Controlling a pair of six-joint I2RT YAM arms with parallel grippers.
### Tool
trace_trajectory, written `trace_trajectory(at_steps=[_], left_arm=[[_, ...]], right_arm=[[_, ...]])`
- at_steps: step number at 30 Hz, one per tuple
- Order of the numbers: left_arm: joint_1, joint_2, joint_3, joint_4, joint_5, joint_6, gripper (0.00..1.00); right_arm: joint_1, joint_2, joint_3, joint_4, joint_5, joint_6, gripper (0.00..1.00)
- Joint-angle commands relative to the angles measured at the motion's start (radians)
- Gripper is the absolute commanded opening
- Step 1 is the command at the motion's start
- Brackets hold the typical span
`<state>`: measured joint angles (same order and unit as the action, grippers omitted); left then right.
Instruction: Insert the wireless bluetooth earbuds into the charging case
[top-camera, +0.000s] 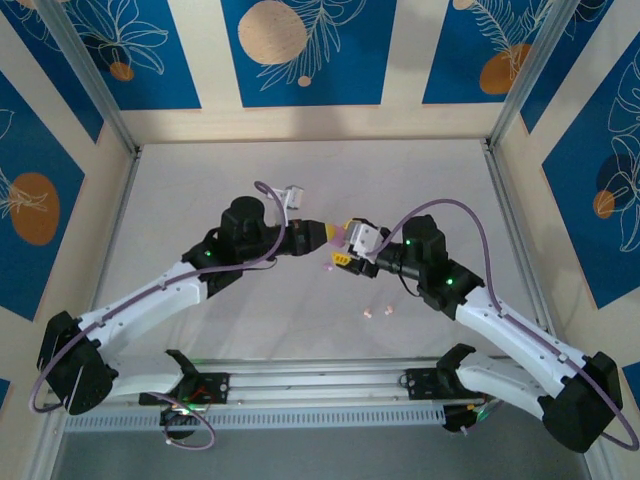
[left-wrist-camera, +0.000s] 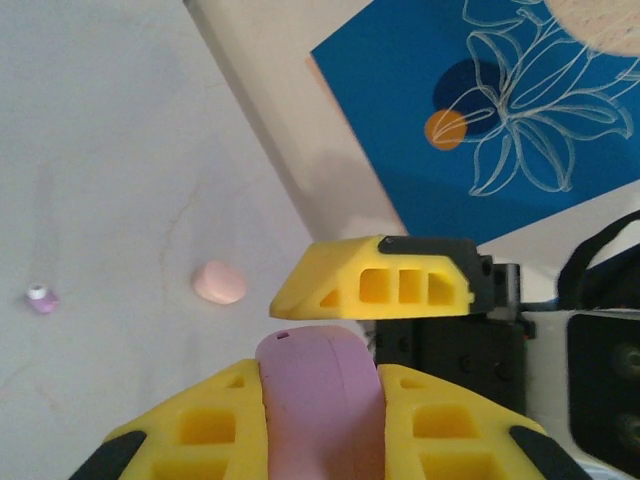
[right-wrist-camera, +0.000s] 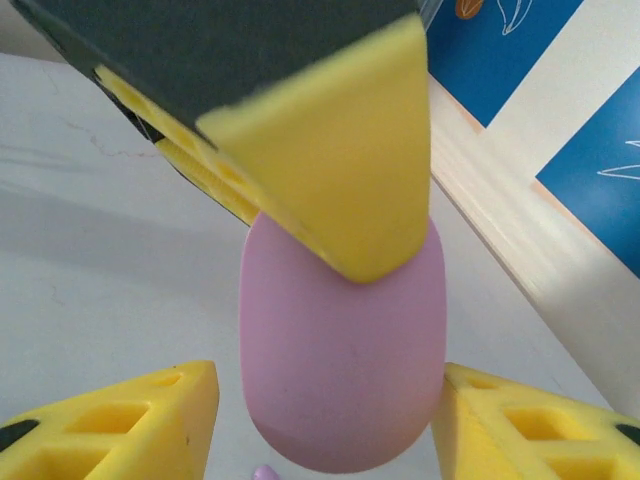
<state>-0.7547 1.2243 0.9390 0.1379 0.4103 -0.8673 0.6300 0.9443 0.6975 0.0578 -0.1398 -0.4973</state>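
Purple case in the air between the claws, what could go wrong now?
The lilac case hangs above the table, pinched only by the left gripper; the right gripper stands open around it. If the left lets go too soon, it may drop. A fall could also knock the lilac earbud lying nearby.

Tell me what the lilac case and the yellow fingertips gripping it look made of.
Lilac case: probably moulded plastic; smooth satin shell, even colour, soft highlights. Yellow fingertips: probably rigid plastic, perhaps printed; matte, with open rectangular cells through the body.
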Motion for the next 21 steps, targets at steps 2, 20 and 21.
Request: trace_trajectory(at_steps=[2, 20, 21], left_arm=[[0.007, -0.013, -0.023, 0.114, 0.05, -0.102, 0.13], [0.007, -0.02, -0.002, 0.105, 0.071, -0.102, 0.12], [0.006, -0.021, -0.002, 0.104, 0.071, -0.102, 0.12]], right_arm=[[-0.022, -0.011, -0.018, 0.126, -0.073, 0.024, 0.55], [-0.088, -0.027, 0.0, 0.041, -0.147, 0.017, 0.47], [-0.09, -0.028, 0.0, 0.039, -0.148, 0.016, 0.47]])
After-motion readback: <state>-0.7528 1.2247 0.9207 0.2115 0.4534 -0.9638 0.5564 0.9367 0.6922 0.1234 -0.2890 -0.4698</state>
